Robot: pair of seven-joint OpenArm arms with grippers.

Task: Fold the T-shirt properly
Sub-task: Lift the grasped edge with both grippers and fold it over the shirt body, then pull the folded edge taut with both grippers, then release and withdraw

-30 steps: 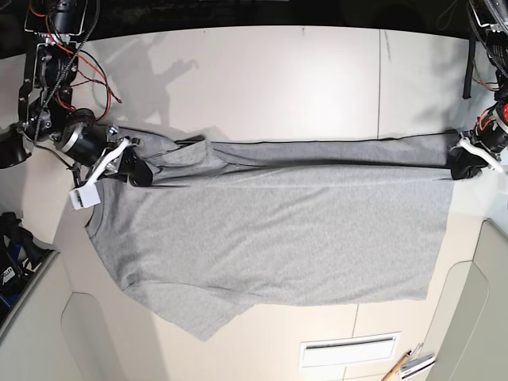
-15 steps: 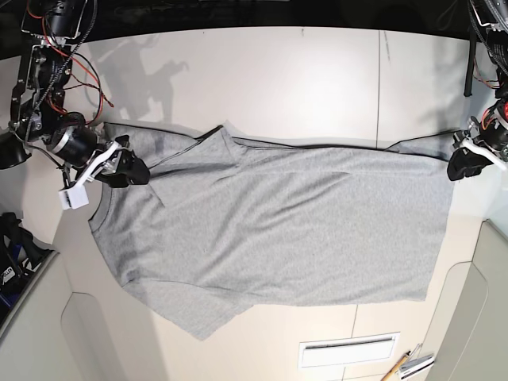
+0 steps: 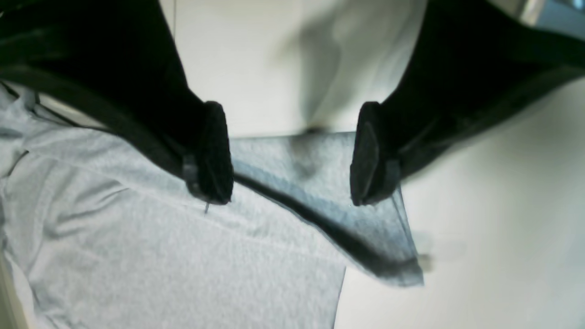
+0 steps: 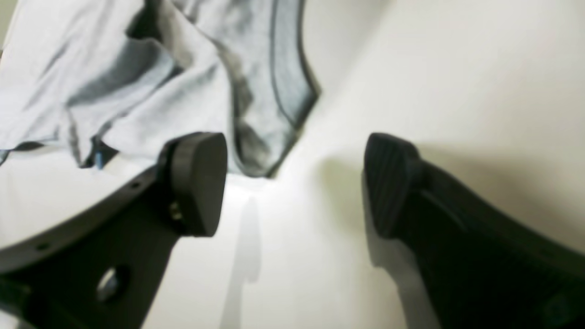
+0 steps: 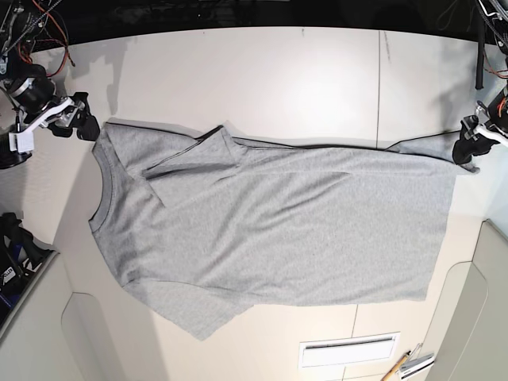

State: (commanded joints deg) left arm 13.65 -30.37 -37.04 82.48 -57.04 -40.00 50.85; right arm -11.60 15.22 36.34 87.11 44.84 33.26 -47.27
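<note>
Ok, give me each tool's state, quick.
Left tool: open, holding nothing, over the T-shirt hem.
Right tool: open, empty.

Both grippers have black fingers with flat rounded pads [image 4: 199, 183]. The right arm [image 5: 32, 83] carries red cables and a white part beside its gripper.

t-shirt [image 5: 278, 230] lies flat on table [image 5: 302, 79], hands apart.

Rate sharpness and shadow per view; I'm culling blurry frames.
Base view: sharp, evenly lit, T-shirt crisp. Left wrist view: soft, left tool blurred, dark shadow under the cloth edge. Right wrist view: softest, right tool smeared, faint shadows on the table.
</note>
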